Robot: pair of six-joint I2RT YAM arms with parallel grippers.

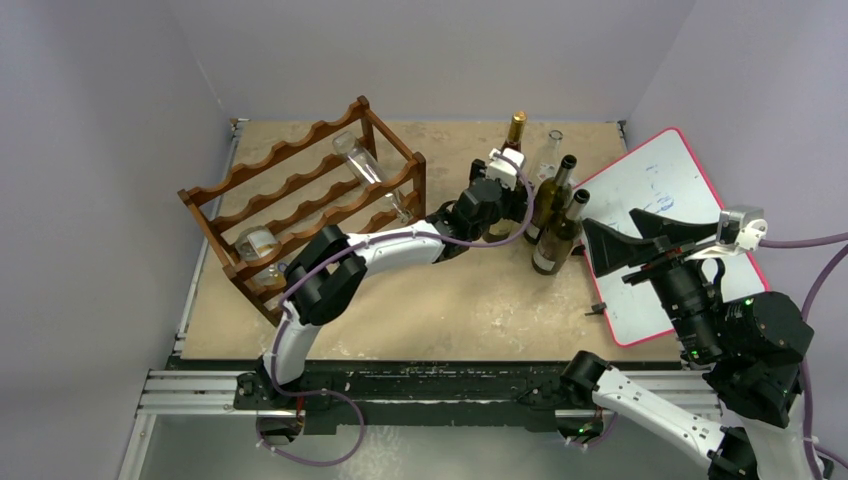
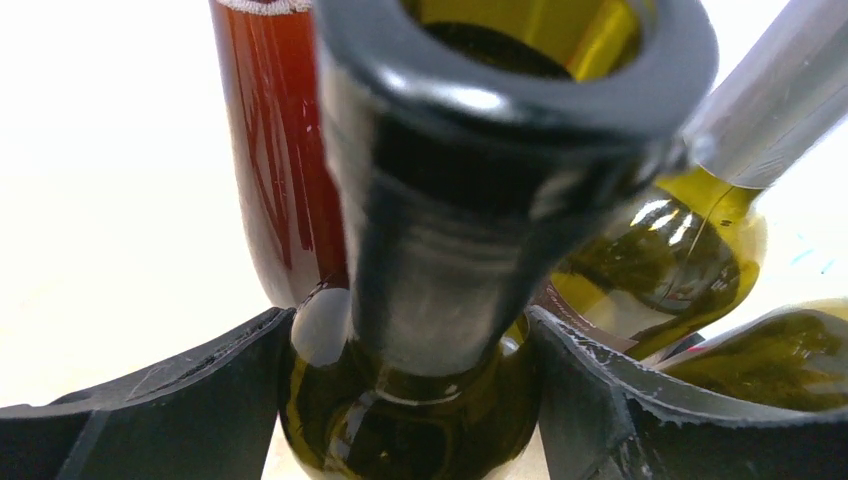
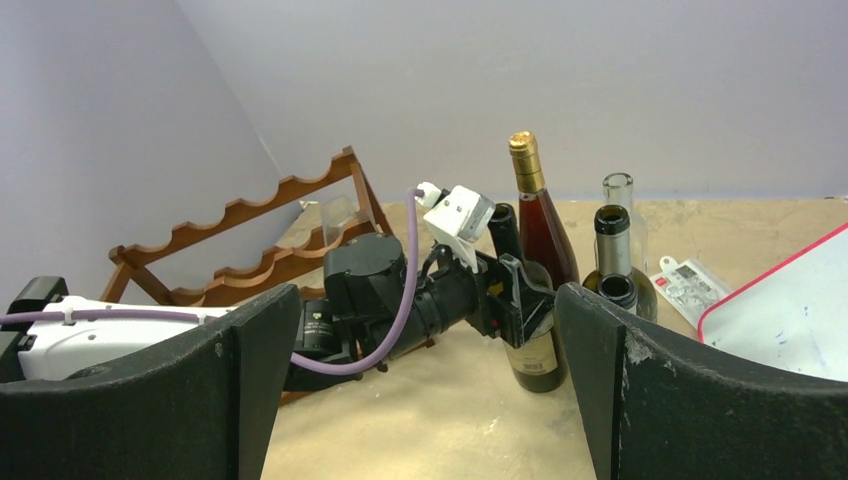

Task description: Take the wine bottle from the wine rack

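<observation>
The dark reddish-brown wine rack (image 1: 300, 190) stands at the back left and also shows in the right wrist view (image 3: 240, 215). A clear bottle (image 1: 362, 160) lies across its top tier and another bottle (image 1: 257, 243) lies low at its left end. My left gripper (image 1: 522, 205) (image 2: 410, 320) reaches right of the rack and is opening around the shoulder of a dark green wine bottle (image 2: 420, 400) (image 3: 535, 350). That bottle stands upright on the table, mostly hidden under my wrist in the top view. My right gripper (image 1: 610, 220) (image 3: 425, 295) is open and empty, above the table at the right.
Several bottles stand close around the one at my left gripper: a red one with a gold cap (image 1: 515, 130) (image 3: 540, 220), a clear one (image 1: 553, 150) and two green ones (image 1: 552, 195) (image 1: 562, 240). A red-rimmed whiteboard (image 1: 660, 190) lies at the right. Walls close the back and sides.
</observation>
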